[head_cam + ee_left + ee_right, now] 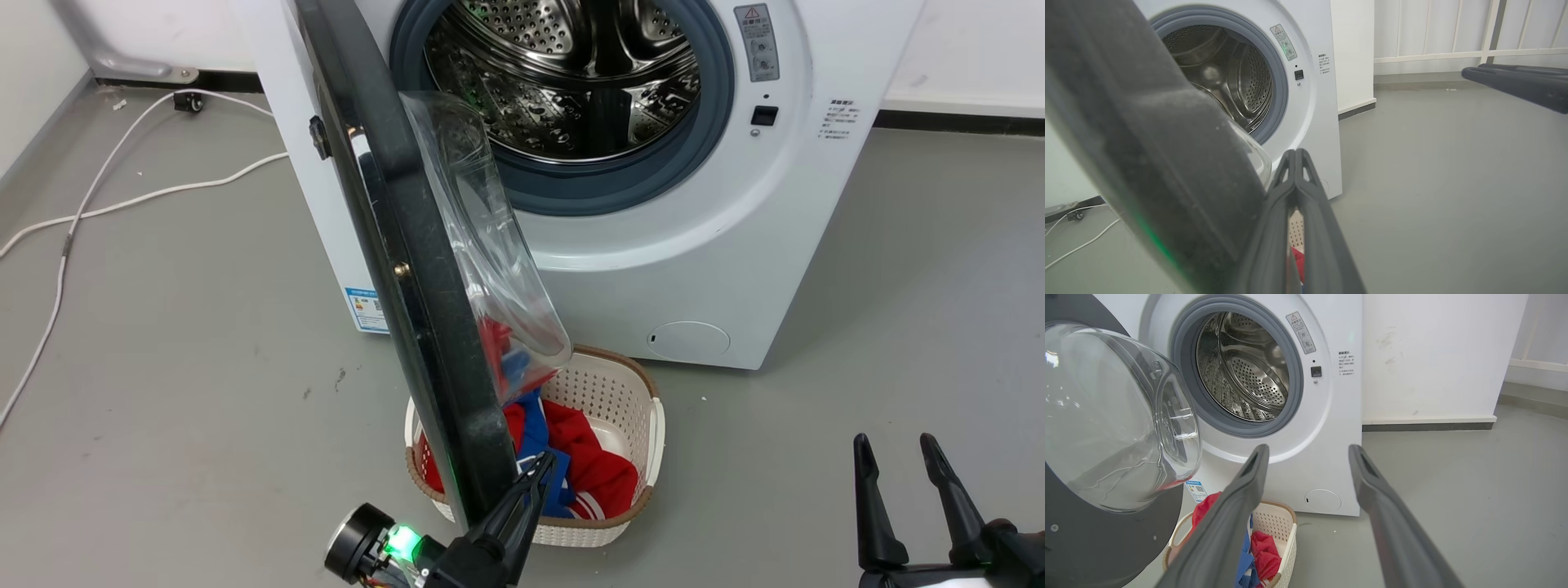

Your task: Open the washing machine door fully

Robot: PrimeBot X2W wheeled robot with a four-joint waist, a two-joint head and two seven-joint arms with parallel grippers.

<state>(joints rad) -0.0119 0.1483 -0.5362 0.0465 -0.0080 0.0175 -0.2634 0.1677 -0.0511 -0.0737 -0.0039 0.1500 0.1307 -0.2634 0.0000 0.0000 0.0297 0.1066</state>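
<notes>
The washing machine door (424,269) stands swung out from the white machine (653,269), nearly edge-on in the head view, its clear glass bowl (482,237) facing right. My left gripper (544,461) is shut, empty, and lies against the inner side of the door's black rim near its outer end. The left wrist view has the shut fingers (1295,154) beside the blurred rim (1147,147). My right gripper (896,447) is open and empty at the lower right, apart from the door. Its wrist view shows the open gripper (1308,451), the bowl (1114,416) and the rim (1106,547).
A white laundry basket (629,392) with red and blue clothes sits on the floor under the door's outer end, before the machine. The grey-gasketed drum opening (563,82) is uncovered. White cables (122,204) run across the floor at the left. Bare grey floor lies to the right.
</notes>
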